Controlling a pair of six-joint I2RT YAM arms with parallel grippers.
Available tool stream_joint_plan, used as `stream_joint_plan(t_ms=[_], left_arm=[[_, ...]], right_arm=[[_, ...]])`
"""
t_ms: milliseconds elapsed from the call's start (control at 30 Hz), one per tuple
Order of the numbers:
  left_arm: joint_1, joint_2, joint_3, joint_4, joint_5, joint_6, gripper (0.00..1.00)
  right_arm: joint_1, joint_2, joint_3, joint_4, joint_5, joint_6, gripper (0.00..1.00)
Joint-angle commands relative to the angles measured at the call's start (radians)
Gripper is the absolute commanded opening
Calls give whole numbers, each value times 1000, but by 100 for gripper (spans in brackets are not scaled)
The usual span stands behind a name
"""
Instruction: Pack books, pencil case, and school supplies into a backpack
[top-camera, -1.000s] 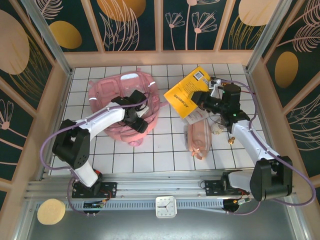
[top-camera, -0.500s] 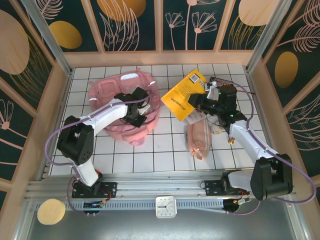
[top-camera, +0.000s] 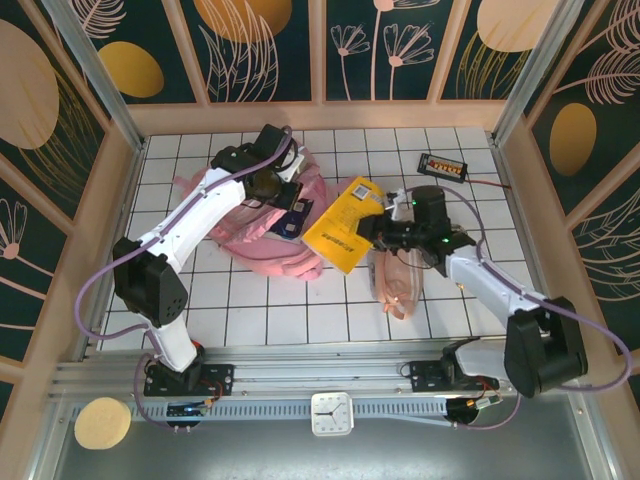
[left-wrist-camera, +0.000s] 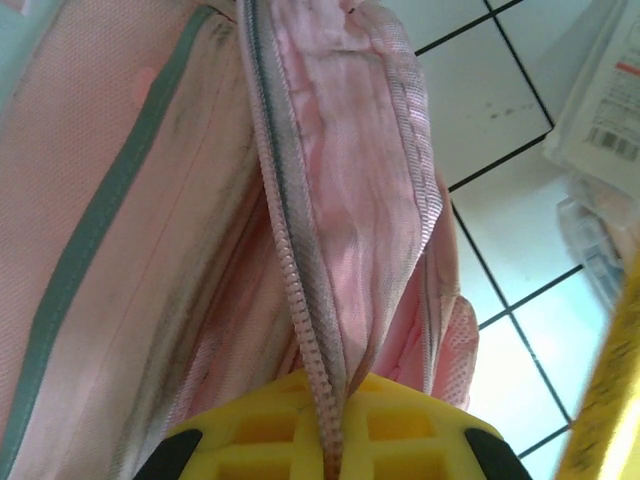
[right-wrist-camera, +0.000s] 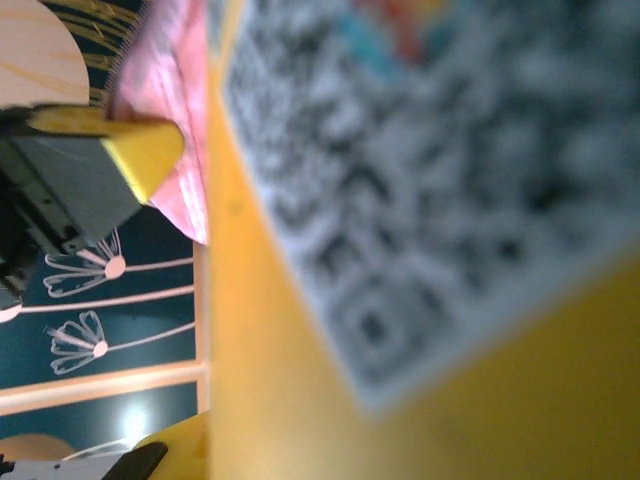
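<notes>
Here the left gripper (left-wrist-camera: 327, 415) pinches the zipper edge of the backpack (top-camera: 252, 236). Beside its mouth the right gripper (top-camera: 381, 226) clamps the yellow book (top-camera: 338, 228), whose print is blurred close up. The navy book (top-camera: 291, 221) sits half hidden inside.

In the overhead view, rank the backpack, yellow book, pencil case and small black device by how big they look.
Largest to smallest:
backpack
yellow book, though raised, so nearness may inflate it
pencil case, partly covered
small black device
</notes>
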Motion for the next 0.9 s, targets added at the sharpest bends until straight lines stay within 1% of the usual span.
stream_joint_plan(t_ms=[0,100,200,267,367,400,433,467,500,567,633,667,733,767,800,867], left_arm=[[-16,-4,28,-11,79,-39,0],[-30,-12,21,-3,97,-45,0],[-37,-19,22,11,113,-59,0],[-38,-21,24,24,130,-69,0],[-38,-10,41,30,149,-74,0],[-38,-6,47,33,148,-74,0],[-38,1,50,38,146,-74,0],[-38,8,54,41,139,-73,0],[-37,17,56,41,131,-74,0],[-37,39,62,46,111,-81,0],[-37,53,64,70,115,-90,0],[-37,58,68,75,117,-99,4],[-37,75,83,114,123,-110,5],[-37,85,92,120,129,-115,9],[-36,96,101,125,142,-118,15],[-37,117,114,128,154,-124,40]], right_arm=[[59,129,47,170,-47,113,0],[108,300,140,271,-41,181,0],[137,470,226,400,-13,265,0],[146,585,318,487,21,292,0],[186,752,530,476,60,262,0],[196,796,588,447,70,250,9],[203,826,634,412,79,241,29],[210,831,647,386,95,232,48],[213,817,640,357,110,213,63],[211,742,575,261,152,145,76],[200,650,488,183,171,83,77],[195,597,440,138,182,52,78],[191,495,362,49,211,-15,80],[189,431,321,-9,233,-49,81],[186,386,295,-52,248,-69,81],[177,282,234,-131,298,-103,82]])
